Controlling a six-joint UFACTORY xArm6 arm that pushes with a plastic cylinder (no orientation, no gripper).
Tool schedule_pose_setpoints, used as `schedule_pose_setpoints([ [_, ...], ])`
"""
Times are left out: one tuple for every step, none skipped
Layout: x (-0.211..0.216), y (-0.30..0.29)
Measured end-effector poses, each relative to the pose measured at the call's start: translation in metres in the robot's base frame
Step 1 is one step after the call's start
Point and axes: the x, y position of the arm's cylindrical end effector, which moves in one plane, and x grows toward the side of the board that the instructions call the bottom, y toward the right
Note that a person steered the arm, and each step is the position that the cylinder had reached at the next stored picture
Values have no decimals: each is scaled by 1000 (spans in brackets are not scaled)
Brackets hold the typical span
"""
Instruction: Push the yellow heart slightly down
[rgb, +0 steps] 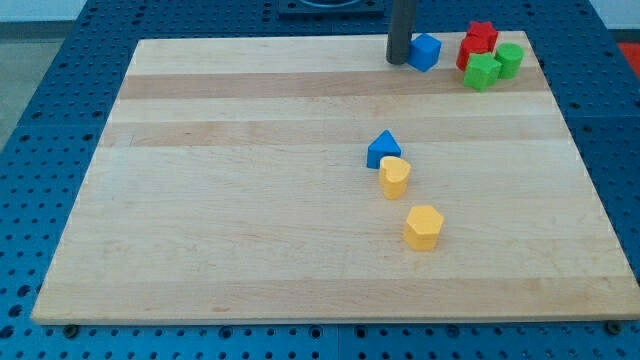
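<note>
The yellow heart (394, 176) lies near the board's middle, touching the lower right side of a blue triangle (382, 150). A yellow hexagon (423, 227) lies a little below and to the right of the heart, apart from it. My tip (398, 62) stands at the view's top edge of the board, far above the heart. It is just left of a blue block (426, 51) and close to or touching it.
At the top right corner, two red blocks (479, 39) and two green blocks (484, 72) sit clustered together. The wooden board (230, 200) lies on a blue perforated table (50, 120).
</note>
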Motion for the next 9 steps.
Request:
schedule_pose_setpoints([
  [0, 7],
  [0, 12],
  [0, 17],
  [2, 14],
  [25, -6],
  [61, -37],
  [84, -64],
  [106, -87],
  [135, -96],
])
